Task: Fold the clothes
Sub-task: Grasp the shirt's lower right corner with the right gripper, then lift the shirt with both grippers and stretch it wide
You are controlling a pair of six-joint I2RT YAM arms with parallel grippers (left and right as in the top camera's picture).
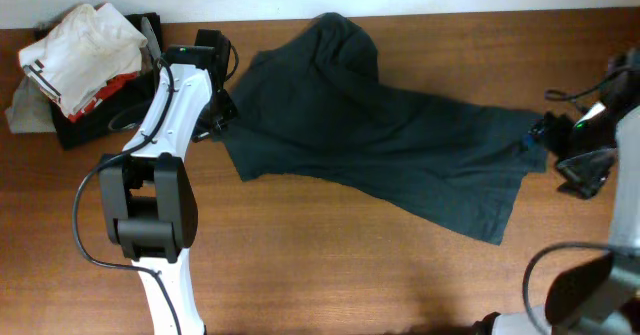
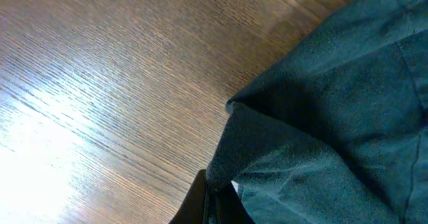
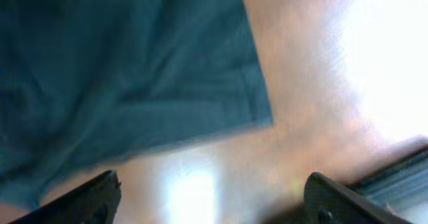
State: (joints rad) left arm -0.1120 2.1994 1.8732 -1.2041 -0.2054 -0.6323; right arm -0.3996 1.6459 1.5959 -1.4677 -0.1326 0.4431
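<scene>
The clothes are one dark charcoal T-shirt lying crumpled and stretched across the wooden table, from the back left to the front right. My left gripper is at the shirt's left edge. In the left wrist view this gripper is shut, pinching a fold of the shirt. My right gripper hovers just off the shirt's right corner. The right wrist view shows it open wide with only bare table between the fingers. The shirt's hem corner lies ahead of it, apart. No lettering shows.
A heap of other garments, cream and red over black, sits at the back left corner beside the left arm. Bare wooden table runs along the front. A pale wall borders the back edge, and a cable hangs near the right arm.
</scene>
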